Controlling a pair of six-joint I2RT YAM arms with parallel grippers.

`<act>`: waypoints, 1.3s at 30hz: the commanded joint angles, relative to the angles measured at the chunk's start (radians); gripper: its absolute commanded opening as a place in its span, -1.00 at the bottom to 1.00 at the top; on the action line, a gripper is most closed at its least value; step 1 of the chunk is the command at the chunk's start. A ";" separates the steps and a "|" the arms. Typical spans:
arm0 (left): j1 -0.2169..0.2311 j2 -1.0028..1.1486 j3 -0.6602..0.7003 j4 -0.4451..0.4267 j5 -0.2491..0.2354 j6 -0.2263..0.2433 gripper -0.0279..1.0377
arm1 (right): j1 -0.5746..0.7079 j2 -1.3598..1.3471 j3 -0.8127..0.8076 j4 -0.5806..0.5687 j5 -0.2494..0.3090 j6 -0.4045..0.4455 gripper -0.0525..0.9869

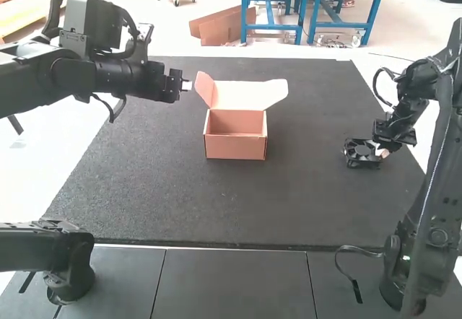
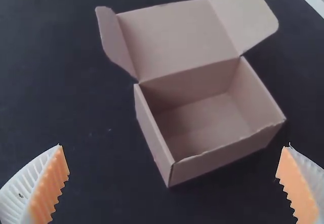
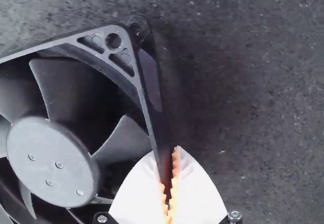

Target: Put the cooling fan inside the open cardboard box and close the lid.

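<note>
I see the cooling fan point(image 1: 359, 153) at the right side of the grainy black mat point(image 1: 144, 182), well apart from the cardboard box point(image 1: 235, 146) in the middle. The fan is a square black plastic frame with curved blades around a round flat hub point(image 3: 50, 158) and a screw hole in its corner. My right gripper point(image 1: 384, 146) is clamped on one thin side wall of that frame, with ribbed white fingers point(image 3: 142, 198) pressing toothed orange pads against it from both sides. The box is plain brown, rectangular and empty. Its lid point(image 1: 245, 92) stands open at the back with rounded side tabs. My left gripper point(image 1: 185, 84) hangs just left of the lid, spread wide, its serrated orange pads point(image 2: 50, 183) far apart.
</note>
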 commanded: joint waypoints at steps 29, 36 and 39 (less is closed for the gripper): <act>0.009 -0.003 -0.055 -0.035 -0.004 -0.006 0.87 | 0.315 -0.632 0.009 -0.353 -0.240 0.289 -0.92; 0.004 -0.003 -0.055 -0.030 -0.006 -0.006 0.87 | 0.556 -0.631 0.004 -0.241 -0.181 0.458 -0.92; 0.003 -0.001 -0.056 -0.032 -0.006 -0.006 0.87 | 0.645 -0.618 -0.003 -0.210 -0.140 0.504 -0.93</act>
